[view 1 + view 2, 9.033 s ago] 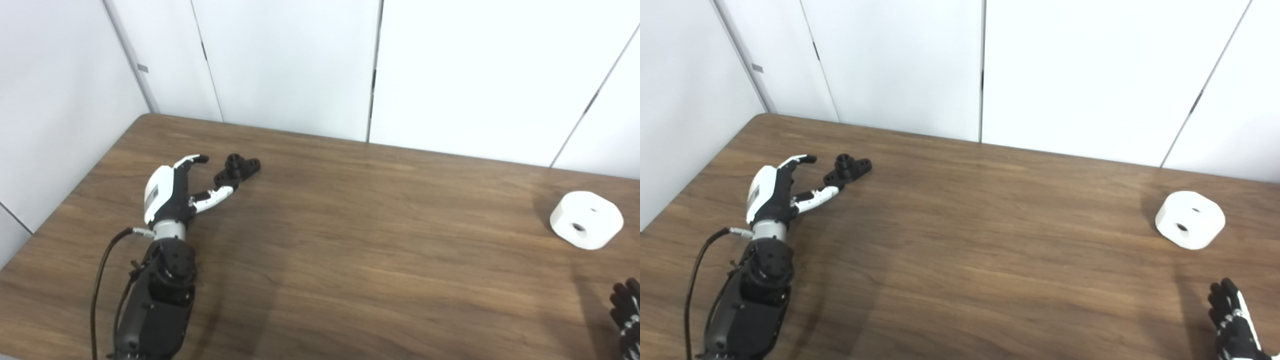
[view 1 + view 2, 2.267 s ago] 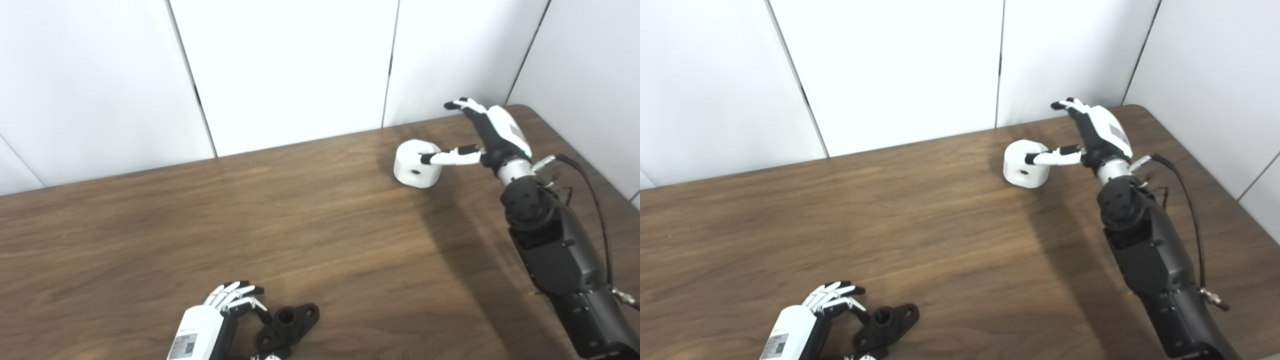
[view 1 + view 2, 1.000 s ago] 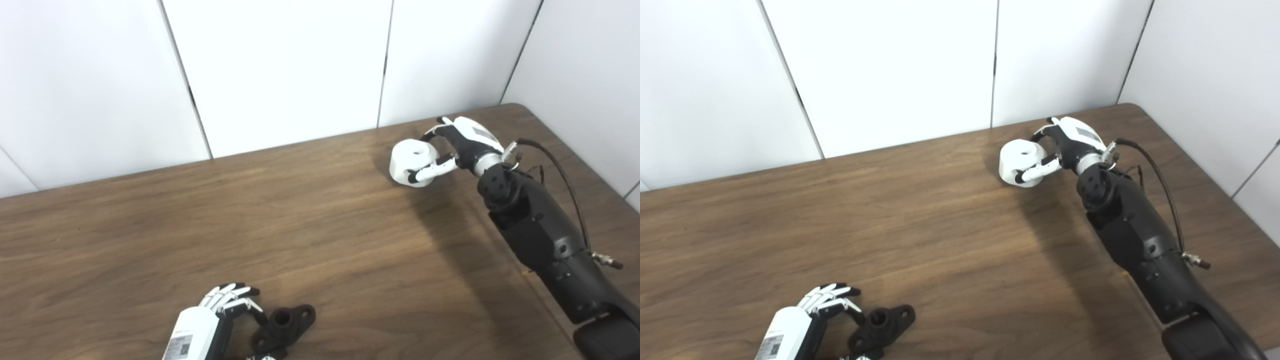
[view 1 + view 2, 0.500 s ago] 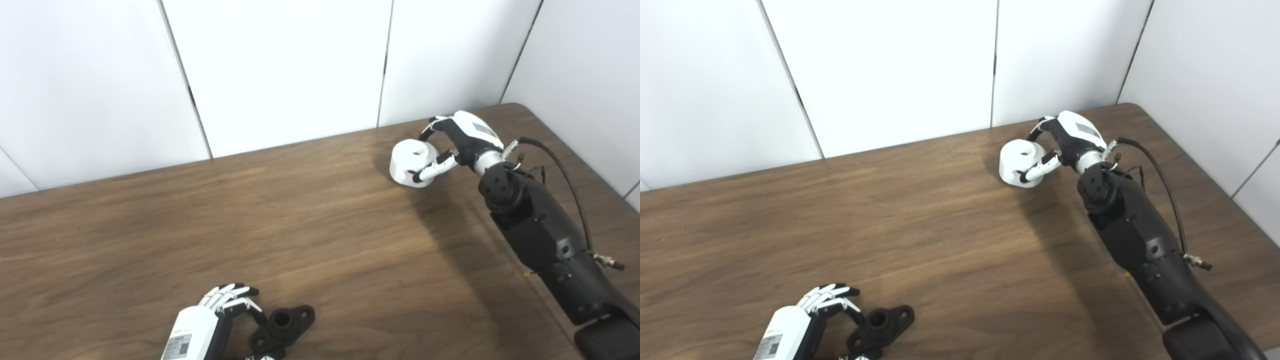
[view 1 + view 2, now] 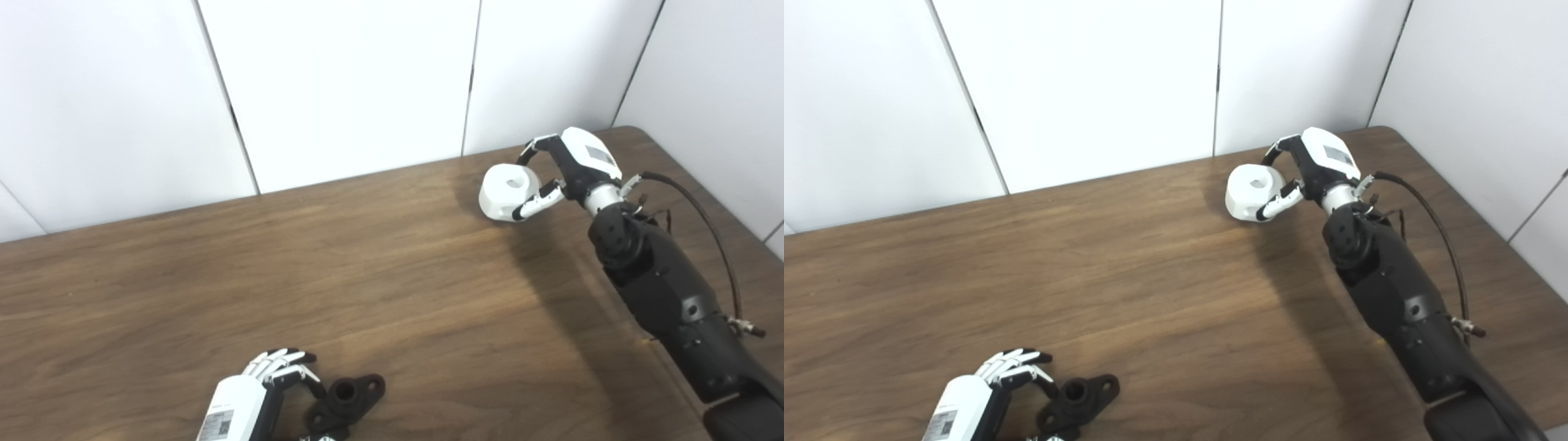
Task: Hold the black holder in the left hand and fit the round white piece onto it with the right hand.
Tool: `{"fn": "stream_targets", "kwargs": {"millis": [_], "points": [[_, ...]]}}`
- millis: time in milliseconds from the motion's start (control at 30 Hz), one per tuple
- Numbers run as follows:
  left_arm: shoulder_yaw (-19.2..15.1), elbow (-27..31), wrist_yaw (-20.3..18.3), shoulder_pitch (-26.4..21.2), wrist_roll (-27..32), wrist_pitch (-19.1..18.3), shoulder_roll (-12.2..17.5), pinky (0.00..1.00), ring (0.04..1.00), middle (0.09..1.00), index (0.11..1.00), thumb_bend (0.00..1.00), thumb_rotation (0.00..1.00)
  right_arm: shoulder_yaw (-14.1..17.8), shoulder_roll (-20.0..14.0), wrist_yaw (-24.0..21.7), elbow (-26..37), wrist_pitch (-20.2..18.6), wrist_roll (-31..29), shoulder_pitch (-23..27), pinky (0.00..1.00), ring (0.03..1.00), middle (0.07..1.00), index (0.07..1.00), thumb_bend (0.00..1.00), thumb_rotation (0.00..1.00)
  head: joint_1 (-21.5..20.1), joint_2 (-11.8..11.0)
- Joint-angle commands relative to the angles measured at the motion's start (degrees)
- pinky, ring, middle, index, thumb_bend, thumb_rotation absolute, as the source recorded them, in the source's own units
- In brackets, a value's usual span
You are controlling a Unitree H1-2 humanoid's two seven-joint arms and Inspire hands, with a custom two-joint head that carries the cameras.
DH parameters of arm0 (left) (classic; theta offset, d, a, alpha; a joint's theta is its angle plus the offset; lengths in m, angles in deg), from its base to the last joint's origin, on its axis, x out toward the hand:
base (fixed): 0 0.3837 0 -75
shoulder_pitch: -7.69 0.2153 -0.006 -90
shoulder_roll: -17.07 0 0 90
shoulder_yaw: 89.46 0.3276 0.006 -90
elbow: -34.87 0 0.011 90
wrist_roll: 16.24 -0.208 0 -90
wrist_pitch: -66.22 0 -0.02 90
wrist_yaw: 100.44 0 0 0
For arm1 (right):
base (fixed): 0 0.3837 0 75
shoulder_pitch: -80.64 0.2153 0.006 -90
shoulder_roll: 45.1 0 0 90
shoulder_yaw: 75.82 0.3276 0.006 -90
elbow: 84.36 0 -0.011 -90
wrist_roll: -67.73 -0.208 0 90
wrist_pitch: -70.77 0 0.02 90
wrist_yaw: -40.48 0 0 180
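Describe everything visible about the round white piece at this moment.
The round white piece is a squat, matte, plastic-looking puck with rounded edges and a hole in its upper face. It sits tilted at the table's far right, gripped by the right hand, fingers over its far side and thumb on its near side. Whether its lower edge touches the table is unclear.

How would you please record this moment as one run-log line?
left hand: shut on black plastic holder | right hand: shut on round white piece, tilted at far right of brown wooden table | fit: not yet done
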Motion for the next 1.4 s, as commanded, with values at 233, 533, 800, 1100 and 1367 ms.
{"fn": "stream_targets", "kwargs": {"millis": [233, 533, 800, 1100, 1367], "points": [[0.41, -1.49, -2.53, 2.04, -1.32, -2.07, 0.50, 0.84, 0.838, 0.775, 0.487, 0.52, 0.05, 0.58, -1.94, 0.57, 3.62, 1.49, 1.07, 0.82, 0.78, 0.883, 0.808, 0.483, 0.52, 0.13, 2.19, 1.02], [1.97, -0.68, -3.62, 1.37, -4.87, -3.76, -1.99, 0.83, 0.829, 0.770, 0.487, 0.52, 0.05, -0.15, -5.54, -13.13, 23.64, -4.78, 1.98, -3.72, 0.79, 0.872, 0.798, 0.484, 0.52, 0.13, 9.86, 3.21], [3.32, -1.91, -2.82, 0.64, -7.22, -4.64, -3.68, 0.83, 0.831, 0.771, 0.487, 0.52, 0.05, -1.84, -5.68, -25.13, 39.18, -10.17, 2.67, -8.30, 0.86, 0.877, 0.798, 0.484, 0.52, 0.13, 14.29, 4.44], [4.06, -2.24, -2.75, 0.08, -8.83, -5.96, -4.42, 0.84, 0.838, 0.777, 0.487, 0.52, 0.05, -4.70, -1.21, -32.05, 47.01, -10.18, 5.58, -12.09, 0.89, 0.877, 0.799, 0.483, 0.52, 0.14, 15.37, 6.33], [3.95, -2.05, -3.46, -0.29, -8.02, -6.26, -4.26, 0.86, 0.845, 0.783, 0.488, 0.52, 0.05, -7.69, 3.58, -32.13, 47.62, -9.10, 7.70, -13.54, 0.91, 0.879, 0.802, 0.483, 0.52, 0.14, 14.91, 7.28]]}}
